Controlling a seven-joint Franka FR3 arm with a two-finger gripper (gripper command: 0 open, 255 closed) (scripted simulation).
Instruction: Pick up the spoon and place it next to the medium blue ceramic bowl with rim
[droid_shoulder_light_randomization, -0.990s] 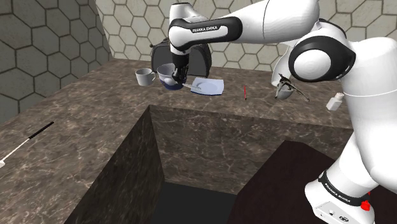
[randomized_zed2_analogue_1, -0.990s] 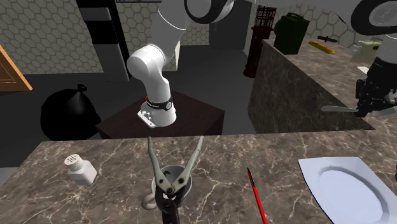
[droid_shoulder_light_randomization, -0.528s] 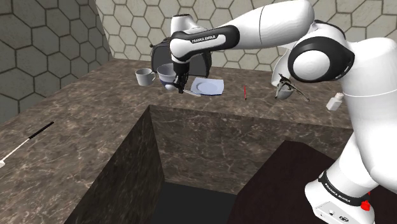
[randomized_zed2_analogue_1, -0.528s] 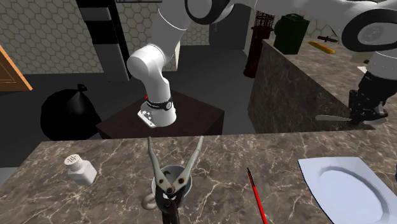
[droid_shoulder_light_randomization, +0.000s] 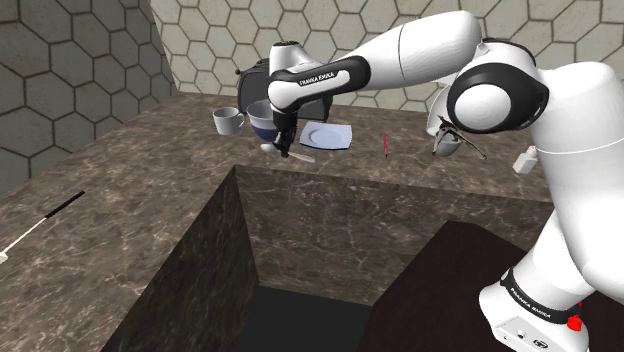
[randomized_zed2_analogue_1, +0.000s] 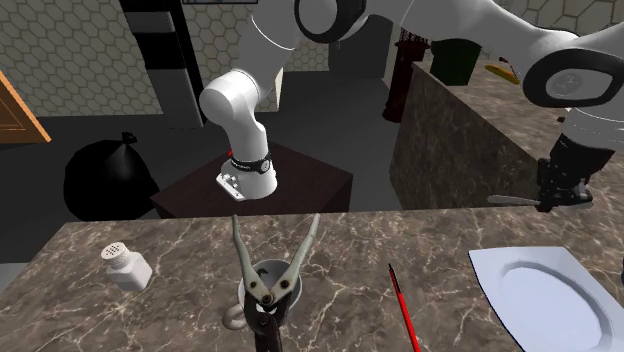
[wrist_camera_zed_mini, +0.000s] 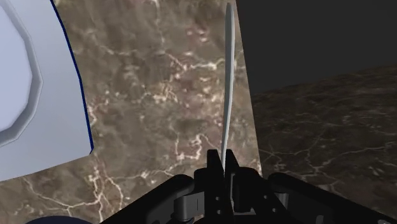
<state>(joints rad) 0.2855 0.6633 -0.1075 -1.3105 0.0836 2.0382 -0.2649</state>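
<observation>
a: what sits on the worktop (droid_shoulder_light_randomization: 150, 170), left to right?

b: a mug (droid_shoulder_light_randomization: 228, 120), the bowl (droid_shoulder_light_randomization: 260, 120) just beside it, then a plate (droid_shoulder_light_randomization: 330, 135), all near the edge where the worktop drops into the gap. a red pen (droid_shoulder_light_randomization: 386, 146) lies further right.

a: and the spoon?

b: in the air, not on the worktop. the gripper (droid_shoulder_light_randomization: 287, 143) hangs between bowl and plate, its fingers (wrist_camera_zed_mini: 216, 167) pinched narrow on the spoon (wrist_camera_zed_mini: 228, 83). most of the spoon's length sticks out level from them, over the worktop's edge. which end is clasped, i can't tell.

a: how will it handle?

b: my guess is light, stiff, thin and smooth. weight is no trouble, but a hold this far from the middle leaves a long lever, so it could swivel or slide between the pads if swung fast. a hold nearer the middle would be steadier.

a: where to set it?

b: i'd say the bare strip beside the bowl, on the plate's side. go low before letting go, so it doesn't bounce off the edge or knock the bowl.
</observation>
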